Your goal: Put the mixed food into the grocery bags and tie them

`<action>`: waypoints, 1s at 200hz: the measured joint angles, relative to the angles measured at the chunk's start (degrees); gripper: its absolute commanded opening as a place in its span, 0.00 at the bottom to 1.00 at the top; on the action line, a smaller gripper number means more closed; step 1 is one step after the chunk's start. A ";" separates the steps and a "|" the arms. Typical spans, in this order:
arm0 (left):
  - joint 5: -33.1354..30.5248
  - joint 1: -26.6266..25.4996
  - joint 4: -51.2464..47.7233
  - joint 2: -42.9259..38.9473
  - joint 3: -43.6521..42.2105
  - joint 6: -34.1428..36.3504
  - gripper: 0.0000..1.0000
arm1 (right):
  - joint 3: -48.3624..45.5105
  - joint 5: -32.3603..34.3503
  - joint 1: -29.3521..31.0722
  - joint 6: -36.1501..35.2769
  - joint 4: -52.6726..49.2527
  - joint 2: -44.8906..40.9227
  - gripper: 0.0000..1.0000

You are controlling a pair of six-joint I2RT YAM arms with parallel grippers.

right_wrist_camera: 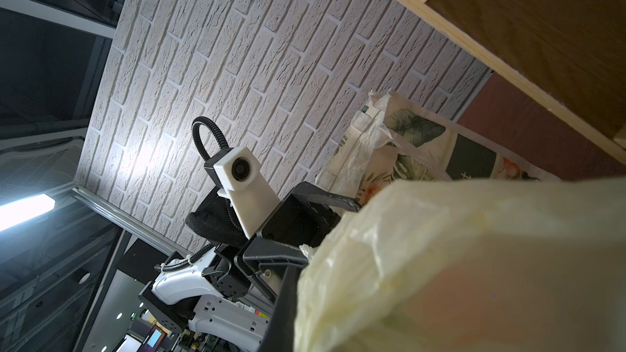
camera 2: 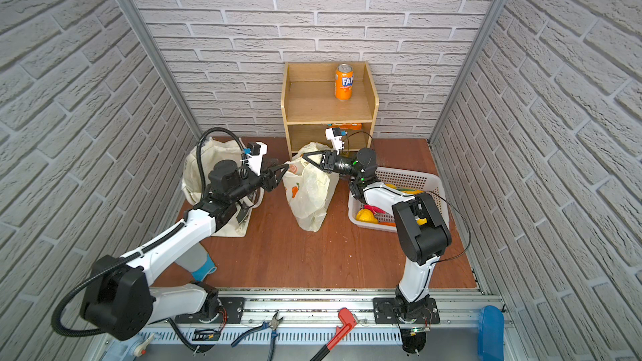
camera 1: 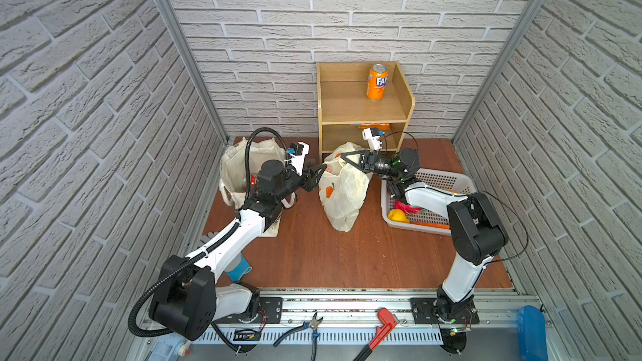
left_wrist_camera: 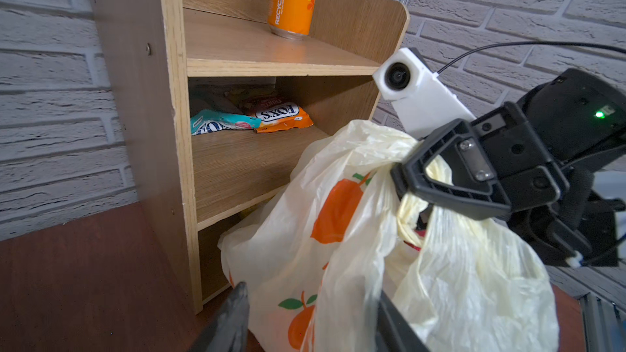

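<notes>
Toy produce [camera 1: 399,216] in basket [camera 1: 448,178], snack packets [left_wrist_camera: 267,118] on shelf [left_wrist_camera: 244,164], plastic bag [camera 1: 342,196] pinched

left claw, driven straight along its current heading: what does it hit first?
The pale-yellow plastic bag. The left claw stands open and points at the bag's side, seemingly almost touching; the left wrist view shows plastic right ahead between its fingers. The right claw pinches the bag's gathered top farther on.

Crinkly plastic bag [camera 1: 344,199], matt wd shelf [camera 1: 347,109]
</notes>
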 measured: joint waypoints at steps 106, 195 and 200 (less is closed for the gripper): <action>1.01 -0.35 2.03 -3.30 2.32 -3.06 0.49 | -0.74 0.04 0.00 0.50 1.03 0.83 0.07; 10.93 -2.82 2.29 5.29 6.49 -6.69 0.30 | -0.74 0.39 0.00 1.18 1.53 1.79 0.06; 11.10 -2.82 2.32 5.40 6.49 -6.88 0.30 | -0.74 0.39 0.00 1.25 1.60 1.81 0.06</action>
